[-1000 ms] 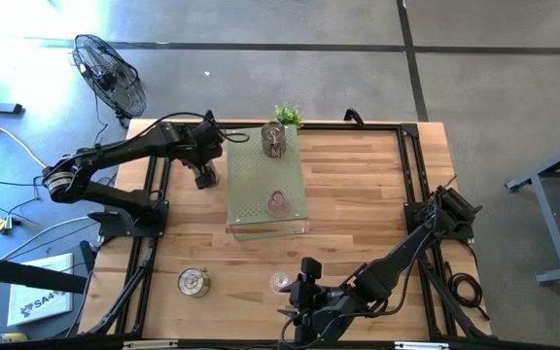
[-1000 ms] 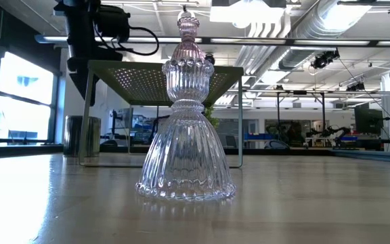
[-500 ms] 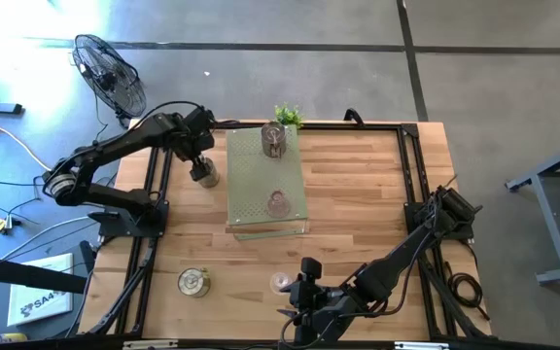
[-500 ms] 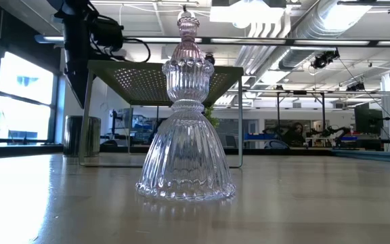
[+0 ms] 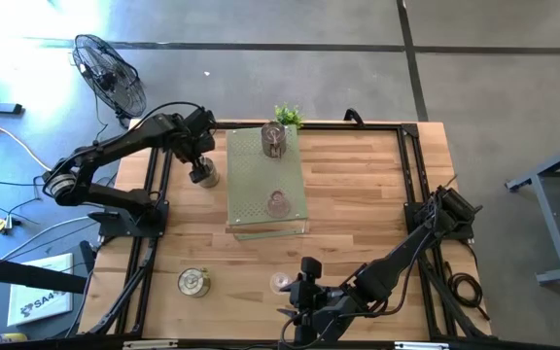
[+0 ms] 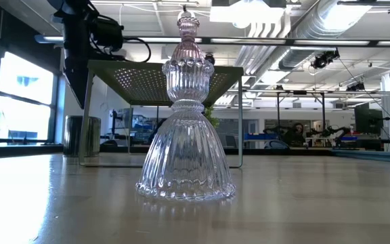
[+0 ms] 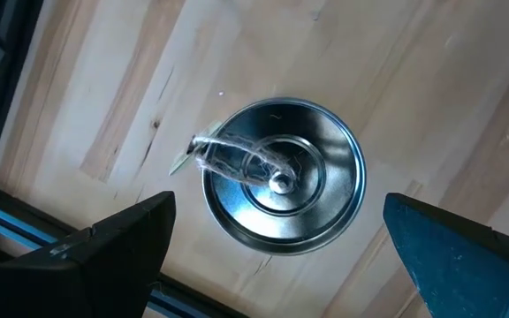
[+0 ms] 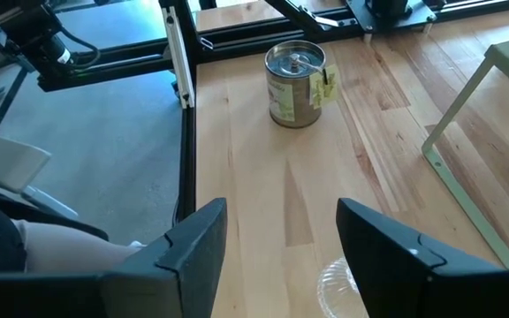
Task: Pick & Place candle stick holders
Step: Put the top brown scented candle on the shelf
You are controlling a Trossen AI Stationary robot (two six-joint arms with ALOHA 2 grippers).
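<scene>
A dull metal candle stick holder [image 7: 281, 185] stands on the wood at the far left, seen from above with a loop of twine and a small green tag on its top. My left gripper [image 5: 200, 165] hangs over it, open, pointing down, its fingers [image 7: 131, 243] on either side and apart from it. A clear glass holder [image 6: 186, 149] stands near the front edge, beside and below my open right gripper [image 5: 302, 280]. On the raised pale green board [image 5: 251, 185] stand a metal holder [image 5: 274, 139] and a pink glass holder [image 5: 277, 203]. Another metal holder [image 5: 193, 282] stands front left.
A small green plant [image 5: 287, 115] sits at the far edge behind the board. Black frame rails [image 5: 154, 194] run along the table's left and right sides. A floor fan [image 5: 110, 73] stands beyond the far left corner. Bare wood lies right of the board [image 5: 358, 194].
My left gripper has moved only slightly, staying open, and has then kept still over the metal holder. That holder now shows beside the fingers in the high view.
</scene>
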